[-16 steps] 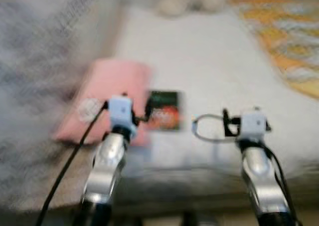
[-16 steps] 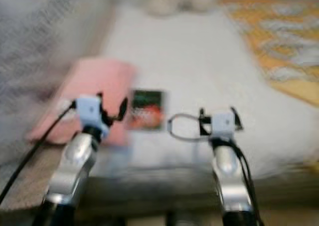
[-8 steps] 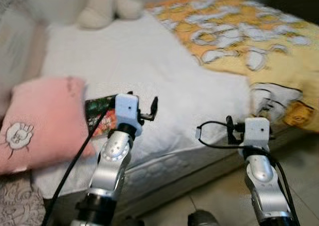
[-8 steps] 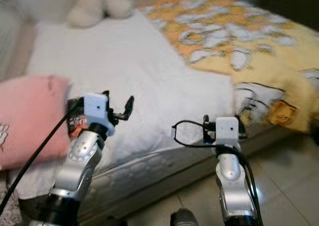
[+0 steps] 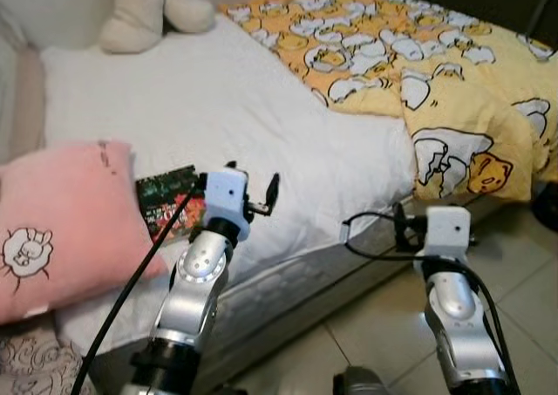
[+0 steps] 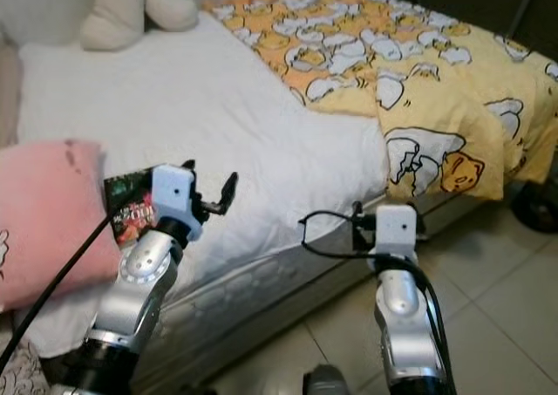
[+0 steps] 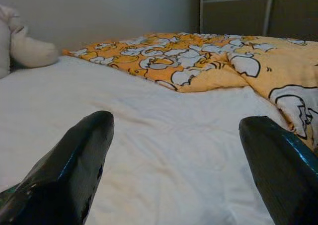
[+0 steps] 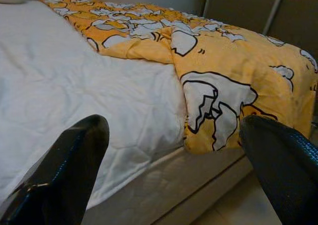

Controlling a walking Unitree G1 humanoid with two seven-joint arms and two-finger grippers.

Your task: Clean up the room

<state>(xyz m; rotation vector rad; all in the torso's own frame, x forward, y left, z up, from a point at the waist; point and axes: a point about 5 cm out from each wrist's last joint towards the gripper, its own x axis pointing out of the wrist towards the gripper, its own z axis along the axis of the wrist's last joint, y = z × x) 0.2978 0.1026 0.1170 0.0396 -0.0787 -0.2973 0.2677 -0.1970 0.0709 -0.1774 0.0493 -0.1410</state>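
Note:
A bed with a white sheet point(image 5: 218, 107) stands before me, and a yellow duvet point(image 5: 418, 72) with an egg print lies bunched over its right half. A pink pillow point(image 5: 61, 225) rests at the near left corner, with a dark green and red packet point(image 5: 170, 201) beside it on the sheet. My left gripper point(image 5: 253, 179) hovers open over the sheet just right of the packet, holding nothing. Over the bed's front edge, my right gripper point(image 8: 175, 120) is open and empty, facing the hanging corner of the duvet point(image 8: 223, 101).
A cream plush toy point(image 5: 144, 11) sits at the head of the bed. Tiled floor point(image 5: 523, 299) runs along the bed's near side, with a dark object point(image 5: 545, 207) at the far right. Patterned fabric point(image 5: 26, 369) lies at the bottom left. Dark cupboard doors point(image 7: 248, 11) stand behind the bed.
The camera has swung to the right and the blur has cleared, so the duvet and floor have come into view. Both grippers keep the same open pose.

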